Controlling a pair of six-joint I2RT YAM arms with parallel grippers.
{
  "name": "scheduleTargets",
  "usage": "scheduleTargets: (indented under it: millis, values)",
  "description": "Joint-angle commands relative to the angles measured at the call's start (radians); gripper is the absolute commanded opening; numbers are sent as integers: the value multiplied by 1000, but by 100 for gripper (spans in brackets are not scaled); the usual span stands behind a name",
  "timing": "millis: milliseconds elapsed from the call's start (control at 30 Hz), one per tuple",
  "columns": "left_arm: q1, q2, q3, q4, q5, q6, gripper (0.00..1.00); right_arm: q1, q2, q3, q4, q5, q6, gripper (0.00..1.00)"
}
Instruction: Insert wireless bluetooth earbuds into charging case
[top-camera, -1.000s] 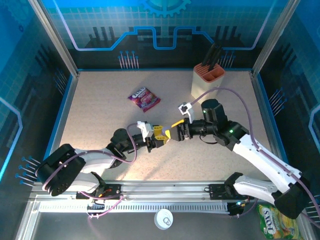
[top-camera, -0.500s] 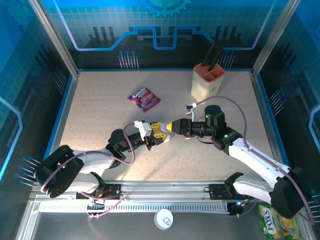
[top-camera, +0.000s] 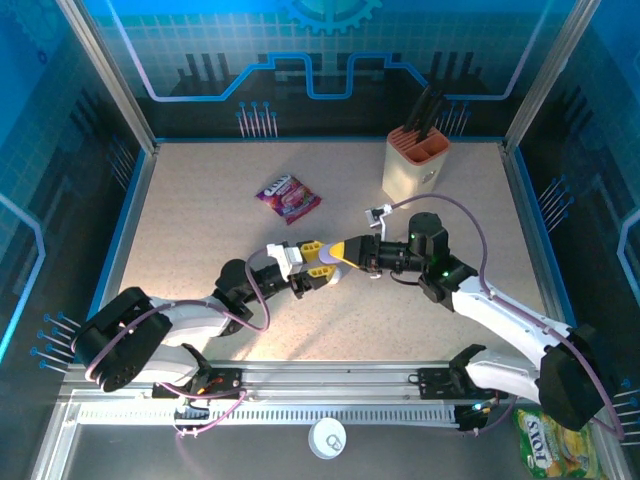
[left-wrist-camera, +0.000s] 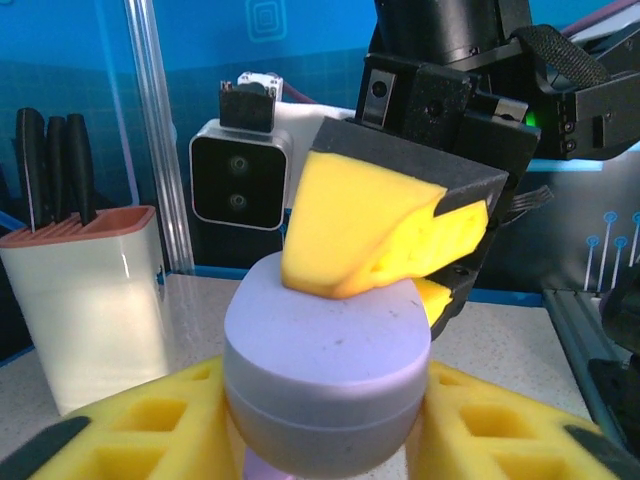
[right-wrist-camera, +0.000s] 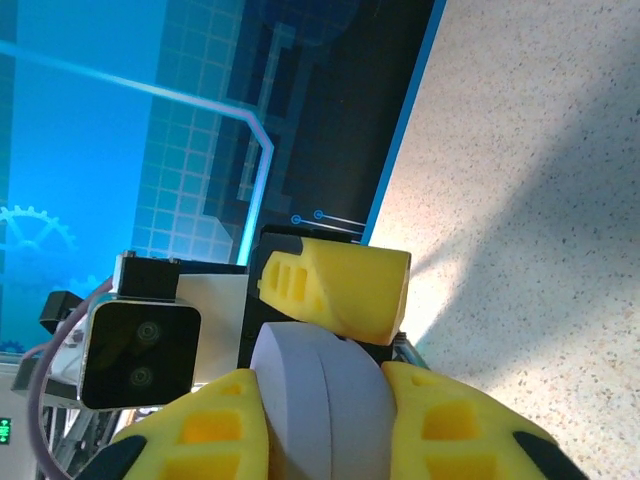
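1. The lilac charging case (left-wrist-camera: 325, 350) is held up over the middle of the table (top-camera: 200, 230), where the two grippers meet tip to tip.
2. Its lid is down; a seam runs round the body below the domed top.
3. The right gripper (left-wrist-camera: 385, 290) is clamped on the case. In the right wrist view its yellow fingers (right-wrist-camera: 200, 430) press on both flat sides. In the left wrist view the same fingers bite the case's upper edge.
4. The left gripper (top-camera: 318, 262) has the case between its yellow fingers (left-wrist-camera: 130, 420), one at each side of the lower body. They look to be touching it, but I cannot tell whether they are pressing or have slackened.
5. In the right wrist view one left finger lies against the case's far end.
6. A knife block (top-camera: 415, 165) stands at the table's far right, well apart from the grippers.
7. A purple snack packet (top-camera: 288, 195) lies flat beyond the left gripper, apart from it.
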Motion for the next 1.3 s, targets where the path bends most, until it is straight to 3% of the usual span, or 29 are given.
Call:
scheduleTargets:
  millis: [0, 67, 167, 267, 400, 633, 933, 1033, 1167, 1267]
  values:
    - [-5, -18, -21, -39, -11, 18, 58, -17, -14, -16, -8, 27, -45, 11]
    - [-6, -42, -23, -94, -13, 19, 75, -29, -23, -19, -59, 56, -85, 11]
    - [-4, -91, -32, -197, -22, 35, 92, -61, -35, -43, -125, 102, -128, 9]
    - [-5, -150, -52, -297, -43, 40, 99, -104, -29, -59, -179, 140, -185, 8]
    - [-4, -233, -51, -486, -66, 35, 99, -112, 33, 7, -307, 249, -344, 9]
    - [-3, -339, -26, -801, -159, 8, 99, -99, 310, 154, -357, 380, -495, 12]
    - [-4, -371, -15, -927, -211, -11, 99, -95, 660, 314, -274, 354, -494, 12]
    - [-3, -362, 16, -1001, -279, -14, 99, -94, 728, 350, -261, 352, -495, 13]
    - [-3, -330, 73, -1106, -355, -25, 99, -96, 760, 376, -266, 362, -501, 23]
    - [-3, -303, 113, -1170, -371, -65, 99, -97, 747, 394, -309, 389, -519, 41]
